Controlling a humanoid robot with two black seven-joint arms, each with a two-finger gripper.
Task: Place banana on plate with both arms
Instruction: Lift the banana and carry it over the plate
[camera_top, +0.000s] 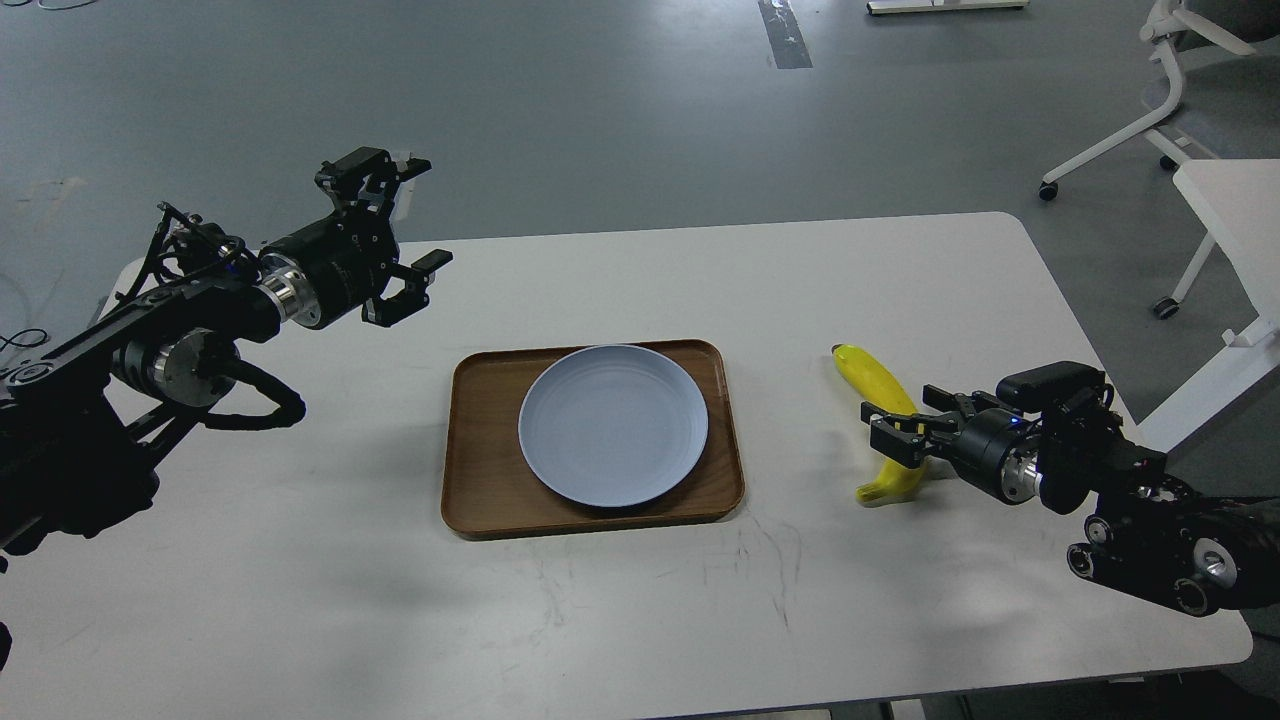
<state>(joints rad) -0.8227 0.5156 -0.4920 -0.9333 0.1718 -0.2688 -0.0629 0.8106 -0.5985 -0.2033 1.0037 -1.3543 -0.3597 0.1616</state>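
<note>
The yellow banana (872, 377) lies on the white table (640, 280), to the right of the tray. The pale blue-grey plate (613, 425) sits empty on a brown wooden tray (478, 470) at the table's middle. My right gripper (893, 436) is low over the banana's lower half with its fingers apart on either side of it, hiding that part; I cannot tell if the fingers touch it. My left gripper (420, 215) is open and empty, held in the air above the table's far left, well away from the plate.
A second white table (1235, 195) and a white wheeled chair (1165, 90) stand beyond the table's right end. The table's front edge runs close under my right arm's thick joints (1160, 550).
</note>
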